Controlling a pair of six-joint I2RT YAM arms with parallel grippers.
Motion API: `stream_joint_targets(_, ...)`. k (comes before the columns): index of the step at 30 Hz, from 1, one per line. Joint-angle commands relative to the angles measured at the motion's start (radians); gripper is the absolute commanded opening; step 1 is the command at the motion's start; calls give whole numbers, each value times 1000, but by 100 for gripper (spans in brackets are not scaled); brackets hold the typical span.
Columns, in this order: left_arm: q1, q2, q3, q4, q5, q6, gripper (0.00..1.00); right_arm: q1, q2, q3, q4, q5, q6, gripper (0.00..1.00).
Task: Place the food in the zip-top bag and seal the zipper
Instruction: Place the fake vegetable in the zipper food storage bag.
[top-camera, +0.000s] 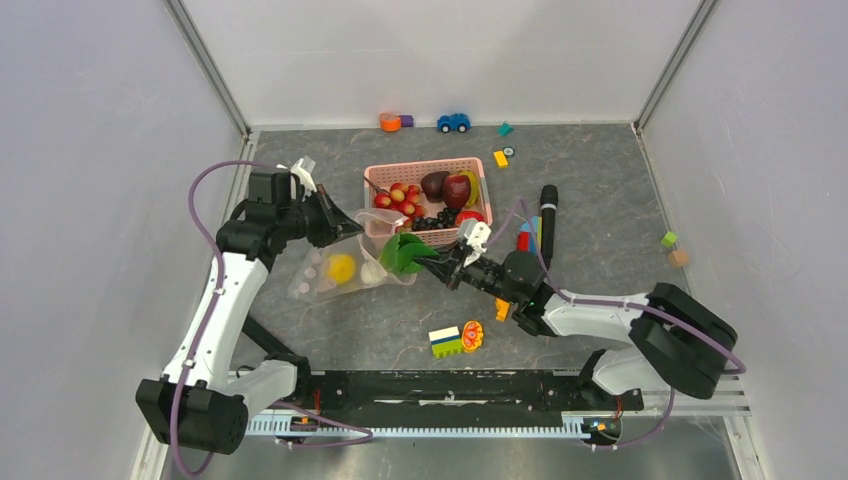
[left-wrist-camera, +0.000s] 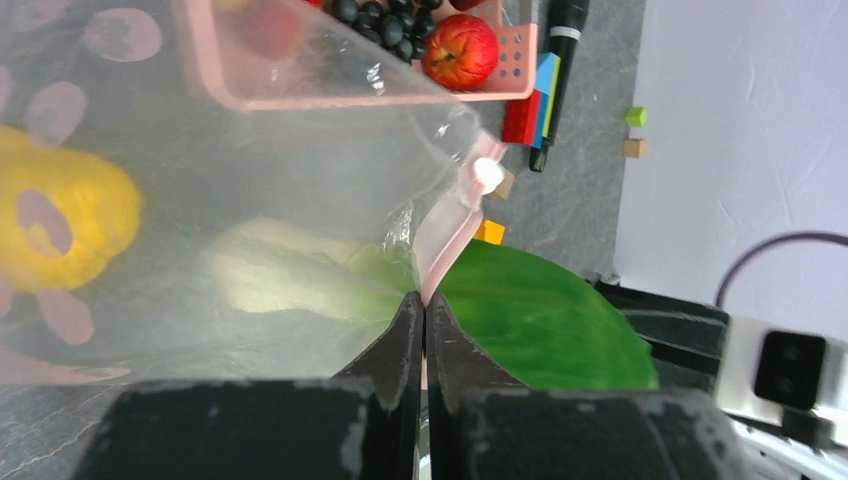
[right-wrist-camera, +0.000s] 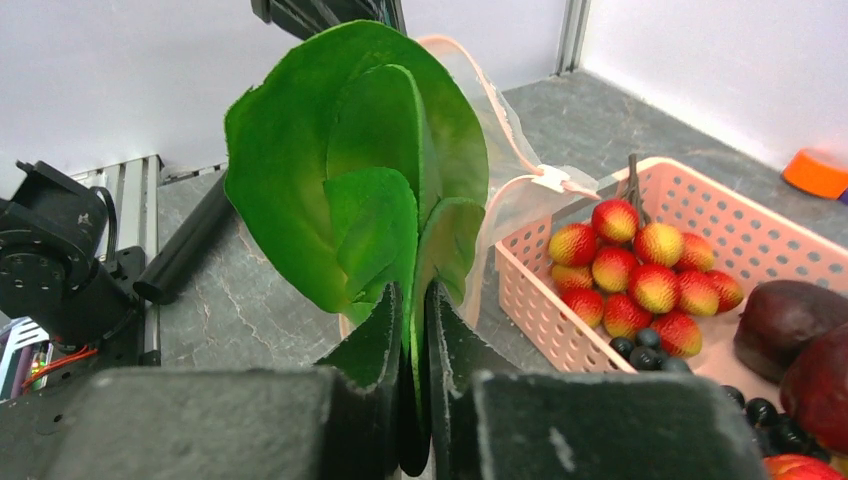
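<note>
I have the left gripper (left-wrist-camera: 425, 305) clenched on the zipper (left-wrist-camera: 447, 225), pinching the pale pink strip at the mouth of the zip-top bag (top-camera: 312, 280). The bag lies just off the near left corner of the pink basket (top-camera: 420, 166). The right gripper (right-wrist-camera: 410, 300) is clamped on a leaf of the bok choy (right-wrist-camera: 340, 150), holding it at the bag's mouth, just in front of the basket's near wall. Its pale stem shows through the clear plastic. A yellow bell pepper sits inside the bag, further left of the basket. Strawberries (right-wrist-camera: 640, 275), dark berries (top-camera: 432, 222) and a red apple (left-wrist-camera: 460, 50) lie in the basket.
</note>
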Motion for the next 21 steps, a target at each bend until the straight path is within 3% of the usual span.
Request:
stream_joint_targets(1,6,-5,1,78,121,11,2,15,94,67,103,45,48,5)
stream_joint_targets(7,7,-27,-4,89,120,18,2,52,204,148,179,168,63,2)
stream_joint_targets(13,6,-25,-9,92,123,16,2,102,274,193,267,400,150,0)
stream_joint_targets(18,6,-26,-16,107,141,11,2,170,318,276,140,564,91,0)
stream_joint_targets(21,6,-29,-17,112,149,9,2,185,336,314,51,635,138,3)
